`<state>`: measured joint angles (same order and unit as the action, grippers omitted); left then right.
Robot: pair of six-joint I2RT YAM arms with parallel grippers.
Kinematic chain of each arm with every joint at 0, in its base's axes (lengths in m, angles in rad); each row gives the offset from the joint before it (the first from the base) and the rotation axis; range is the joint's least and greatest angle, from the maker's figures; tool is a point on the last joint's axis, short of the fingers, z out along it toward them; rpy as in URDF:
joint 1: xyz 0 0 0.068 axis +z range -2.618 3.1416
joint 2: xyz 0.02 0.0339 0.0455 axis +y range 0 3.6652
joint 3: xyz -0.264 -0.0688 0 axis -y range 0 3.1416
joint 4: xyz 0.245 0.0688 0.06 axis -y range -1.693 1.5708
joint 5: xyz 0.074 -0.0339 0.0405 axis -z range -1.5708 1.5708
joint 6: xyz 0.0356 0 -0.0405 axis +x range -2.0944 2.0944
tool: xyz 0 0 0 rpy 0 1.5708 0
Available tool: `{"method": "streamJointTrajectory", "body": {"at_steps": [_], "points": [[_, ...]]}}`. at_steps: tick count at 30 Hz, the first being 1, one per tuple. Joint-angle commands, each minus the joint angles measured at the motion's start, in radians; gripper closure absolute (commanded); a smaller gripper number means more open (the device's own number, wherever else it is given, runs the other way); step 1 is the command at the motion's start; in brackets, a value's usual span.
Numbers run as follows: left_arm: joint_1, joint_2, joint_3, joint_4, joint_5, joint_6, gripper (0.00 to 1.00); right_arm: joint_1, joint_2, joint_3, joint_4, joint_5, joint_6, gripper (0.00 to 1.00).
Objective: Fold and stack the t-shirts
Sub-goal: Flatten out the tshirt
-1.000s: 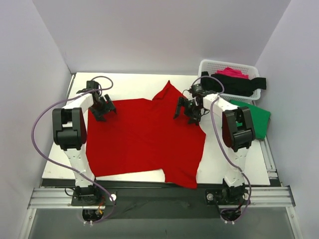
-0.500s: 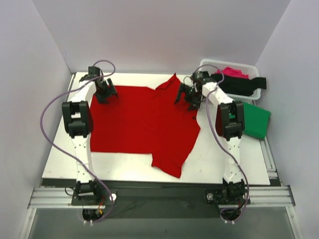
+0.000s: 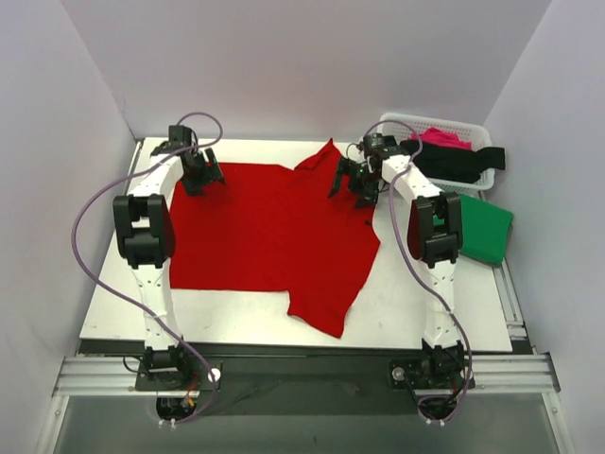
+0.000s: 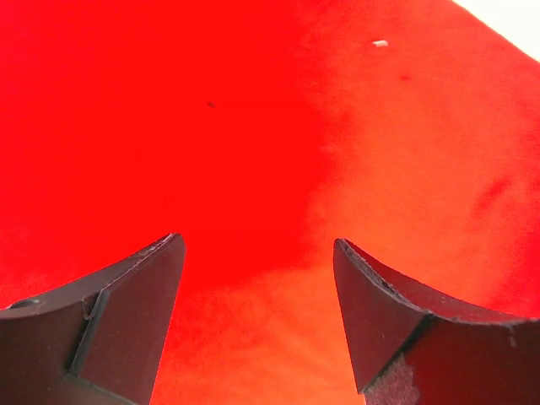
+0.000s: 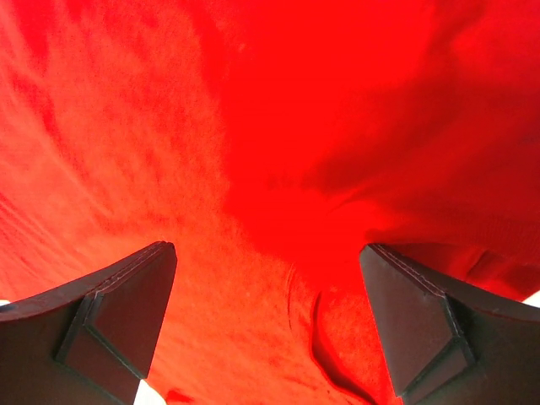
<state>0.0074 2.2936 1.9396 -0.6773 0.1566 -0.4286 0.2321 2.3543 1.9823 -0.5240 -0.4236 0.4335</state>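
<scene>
Work on the red t-shirt (image 3: 265,236), lying spread flat left of the basket (image 3: 392,123); leave the green t-shirt (image 3: 487,232) just in front of the basket. Lower both together: right gripper (image 3: 352,189), jaws spread, over the red edge nearest the basket; left gripper (image 3: 203,180), likewise spread, well away from it. Pinch only one layer, evenly.

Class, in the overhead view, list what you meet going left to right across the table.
In order: left tool → right tool → pink t-shirt → green t-shirt. The red t-shirt spans under both tools, so it is left out.
</scene>
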Motion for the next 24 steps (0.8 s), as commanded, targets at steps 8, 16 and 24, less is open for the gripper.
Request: {"method": "streamJointTrajectory", "body": {"at_steps": [8, 16, 24], "points": [[0.002, -0.31, -0.221, 0.119, -0.104, 0.044, 0.18, 0.088, -0.239, -0.157, -0.018, 0.06, -0.081, 0.04], [0.009, -0.537, -0.542, 0.105, -0.186, 0.024, 0.18, 0.156, -0.322, -0.298, -0.007, 0.057, -0.099, 0.04], [0.094, -0.857, -0.899, 0.124, -0.302, -0.058, 0.16, 0.23, -0.412, -0.46, 0.041, 0.075, -0.075, 0.06]]}}
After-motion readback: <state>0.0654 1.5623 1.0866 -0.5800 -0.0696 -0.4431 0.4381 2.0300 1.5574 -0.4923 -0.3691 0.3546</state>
